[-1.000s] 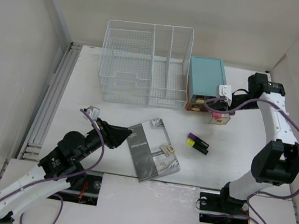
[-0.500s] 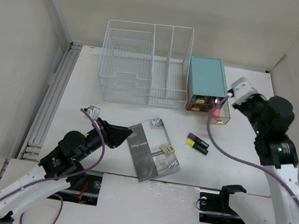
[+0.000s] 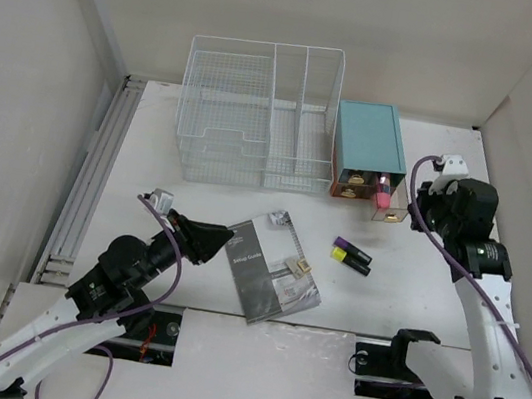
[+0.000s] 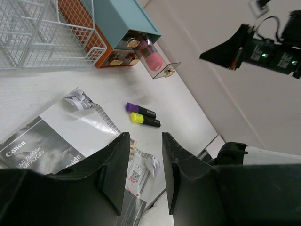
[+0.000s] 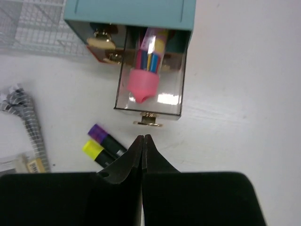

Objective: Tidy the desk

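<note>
The white desk [image 3: 415,284] holds a teal box [image 3: 368,140] with orange drawers. Its clear drawer [image 5: 171,101] stands pulled out, with a pink-capped clear tube lying in it. My right gripper [image 5: 142,137] is shut and empty, hovering just in front of the drawer's gold handle [image 5: 147,123]; it also shows in the top view [image 3: 420,196]. A purple highlighter [image 5: 106,139] and a yellow highlighter [image 5: 96,153] lie side by side on the desk. My left gripper [image 4: 144,141] is open and empty above a grey booklet [image 3: 271,279].
A white wire-mesh rack [image 3: 259,112] stands at the back, left of the teal box. A small tan item [image 3: 298,266] rests on the booklet. Two cutouts [image 3: 149,328] hold the arm bases at the near edge. Walls close in on both sides.
My right arm has pulled its gripper back from the drawer toward the right and near side. The pink-capped clear tube now lies in the drawer. The left arm has barely moved.
</note>
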You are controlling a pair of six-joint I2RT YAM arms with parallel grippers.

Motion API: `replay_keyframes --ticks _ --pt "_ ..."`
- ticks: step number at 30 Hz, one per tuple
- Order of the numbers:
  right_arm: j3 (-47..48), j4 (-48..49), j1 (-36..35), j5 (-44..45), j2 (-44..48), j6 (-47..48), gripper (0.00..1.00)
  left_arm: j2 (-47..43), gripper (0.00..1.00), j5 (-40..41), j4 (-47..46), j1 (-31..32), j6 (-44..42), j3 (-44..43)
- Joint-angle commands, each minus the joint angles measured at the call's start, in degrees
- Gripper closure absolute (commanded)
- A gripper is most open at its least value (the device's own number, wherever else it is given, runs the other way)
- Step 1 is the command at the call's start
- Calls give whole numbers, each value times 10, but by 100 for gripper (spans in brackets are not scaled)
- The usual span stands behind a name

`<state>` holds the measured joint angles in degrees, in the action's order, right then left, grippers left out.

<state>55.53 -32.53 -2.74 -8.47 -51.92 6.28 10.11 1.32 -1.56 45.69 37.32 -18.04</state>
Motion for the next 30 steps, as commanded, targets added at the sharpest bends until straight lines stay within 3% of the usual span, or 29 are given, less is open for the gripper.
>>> replay_keyframes --ticks 1,6,11,23,30 --pt "-14 6 22 -73 0 -103 100 -17 70 1 -22 3 -5 -14" --pt "-67 59 74 -163 -12 -131 100 -22 70 1 -17 3 -5 -14" --pt "-67 70 86 -163 -78 -137 100 -22 70 1 -17 3 -5 -14" --pt "-87 267 86 -147 -222 -174 100 -11 70 1 -17 3 -5 -14" --pt "-53 321 86 -141 -288 -199 100 -5 70 1 -23 3 -5 -14"
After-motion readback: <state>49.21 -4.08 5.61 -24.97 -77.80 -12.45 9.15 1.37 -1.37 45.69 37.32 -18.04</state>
